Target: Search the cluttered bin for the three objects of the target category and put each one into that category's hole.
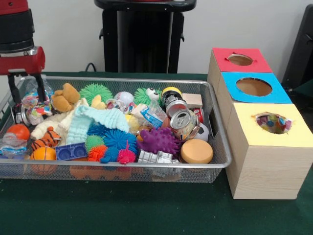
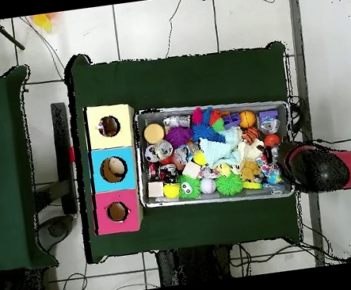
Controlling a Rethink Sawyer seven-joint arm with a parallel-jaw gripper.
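bin: wire mesh tray on the green cloth, rectangular with rounded corners, stuffed full

near row: flat tan disc, silvery blocky piece, purple knobbly toy, small pink spiky ball, blue brick, orange ball

middle: crushed metal can shiny and dented, pale teal knitted cloth, striped tiger plush, blue spiky ball

far row: tan teddy, two green spiky balls, one with googly eyes

spiky ball count: I make it around six, could be more buried underneath

my gripper: down at the bin's left end in the front view, thin black fingers standing apart either side of a crinkly plastic packet, can't tell if they're touching it

boxes: three wooden cubes in a row just beside the bin's right end, each with one round hole: yellow top nearest, blue top, red top farthest

yellow hole: something colourful sits inside, other two look bare

in the way: everything's piled on everything, the cloth covers whatever's under it
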